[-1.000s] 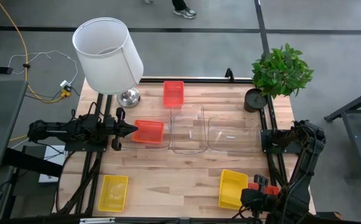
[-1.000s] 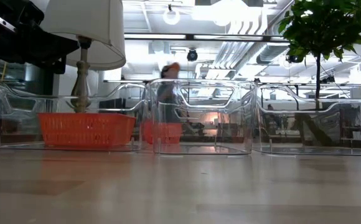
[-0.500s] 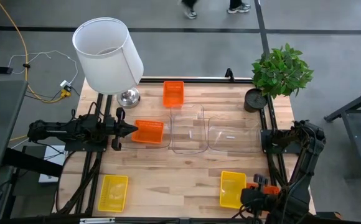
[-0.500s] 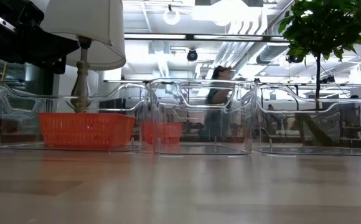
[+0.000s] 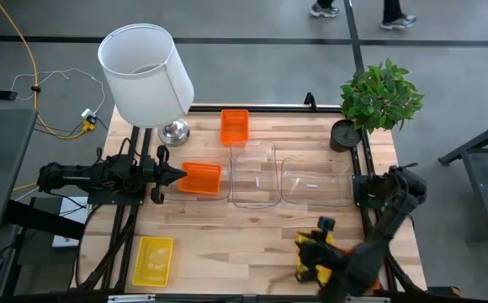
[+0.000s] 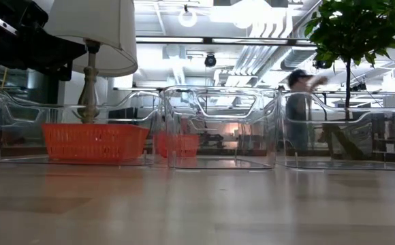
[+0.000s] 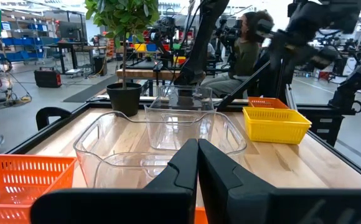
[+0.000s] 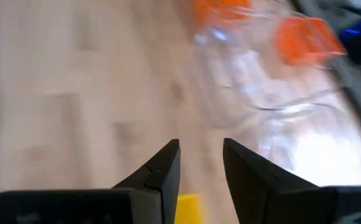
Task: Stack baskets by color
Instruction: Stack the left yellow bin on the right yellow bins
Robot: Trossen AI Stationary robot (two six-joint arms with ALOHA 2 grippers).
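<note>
Three orange-red baskets show: one (image 5: 234, 126) at the far edge, one (image 5: 200, 178) inside a clear bin (image 6: 20, 129) at the left, and one at the near right, partly hidden by my right arm. Two more clear bins (image 5: 252, 175) (image 5: 315, 181) stand mid-table. One yellow basket (image 5: 153, 259) lies near left. Another yellow basket (image 5: 310, 263) lies near right, partly under my right arm. My right gripper (image 8: 200, 155) is open above it, slanting down toward the far left, with a bit of yellow (image 8: 187, 208) below its fingers. My left gripper (image 5: 179, 174) is shut and level at the table's left, just short of the binned basket (image 7: 25, 180).
A lamp with a white shade (image 5: 147, 76) stands at the far left corner and a potted plant (image 5: 379, 97) at the far right. A person (image 6: 299, 102) passes in the room behind. Bare wood (image 5: 227, 236) lies between the two yellow baskets.
My right arm has swung from the table's near right corner toward the left, and its gripper has come over the near-right yellow basket and turned. In the low view that basket's edge has sunk from raised to lower. A person has walked across the background.
</note>
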